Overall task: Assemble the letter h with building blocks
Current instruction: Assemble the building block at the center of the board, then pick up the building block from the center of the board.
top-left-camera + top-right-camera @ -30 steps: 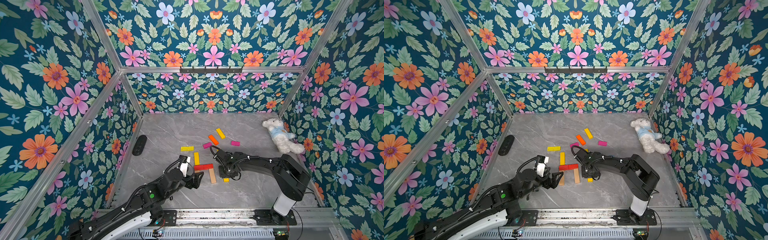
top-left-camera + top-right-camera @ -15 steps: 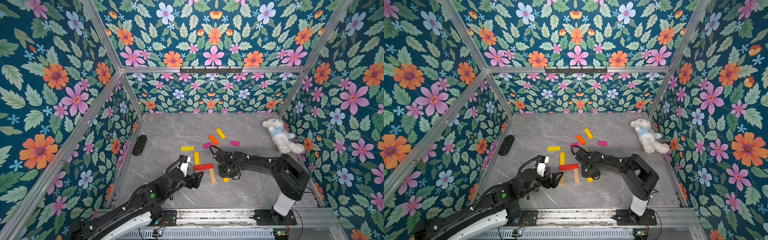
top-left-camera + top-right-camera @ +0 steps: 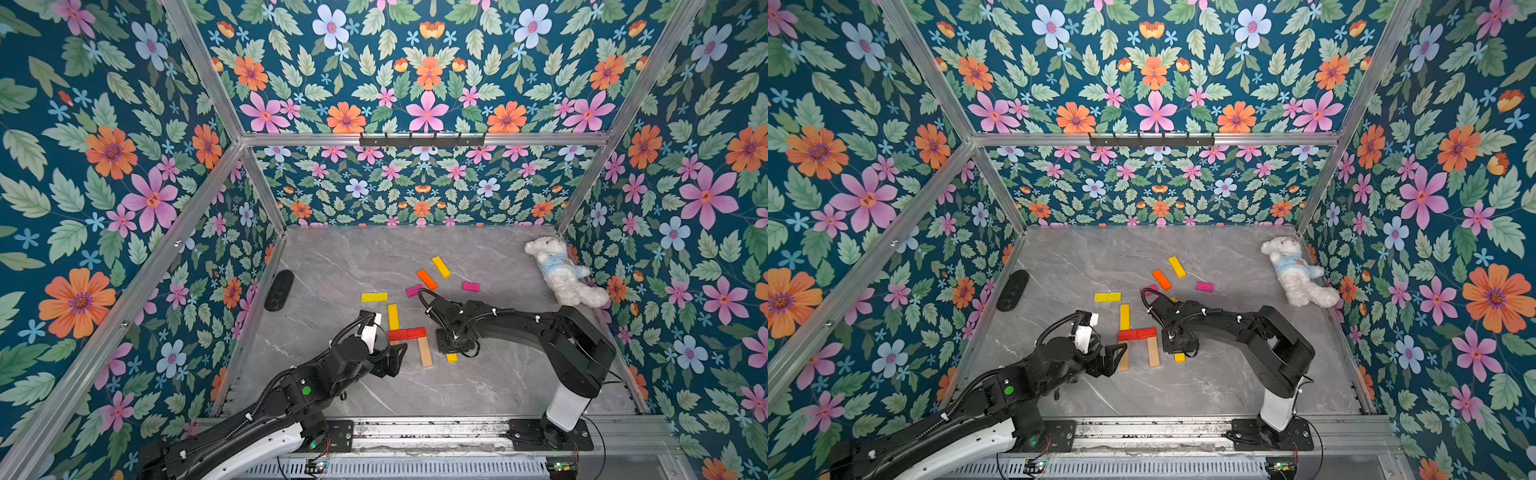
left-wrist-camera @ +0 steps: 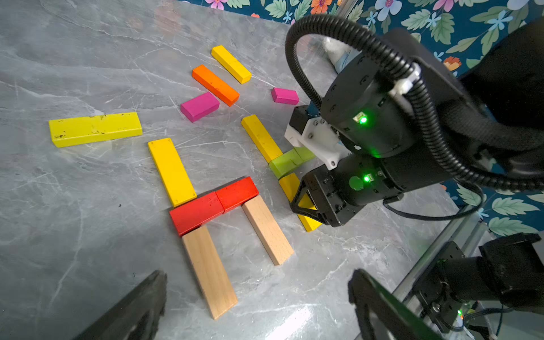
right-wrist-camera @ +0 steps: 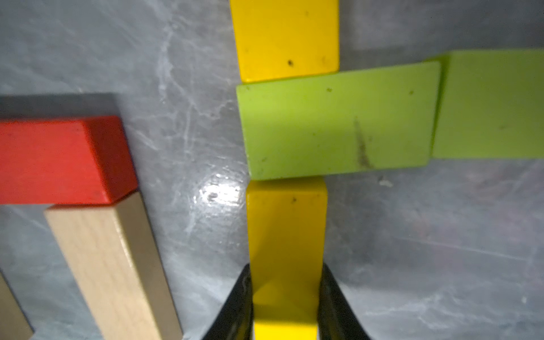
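Fourteen flat wooden building blocks (image 3: 407, 333) can be counted on one grey marbled desk (image 3: 457, 386).

By colour:
- five yellow bars (image 4: 94, 128) (image 4: 171, 172) (image 4: 231, 64) (image 4: 261, 137) (image 4: 290, 187)
- two red bars (image 4: 195, 212) (image 4: 237, 192)
- two plain wood bars (image 4: 209, 270) (image 4: 267, 229)
- two lime bars (image 4: 284, 166) (image 4: 304, 153)
- two magenta bars (image 4: 200, 106) (image 4: 284, 96)
- one orange bar (image 4: 215, 85)

The red and magenta pairs are the shorter kind.

Also present are one white plush bear (image 3: 561, 274), one black oval object (image 3: 279, 290), and two black robot arms (image 3: 291, 386) (image 3: 540, 332).
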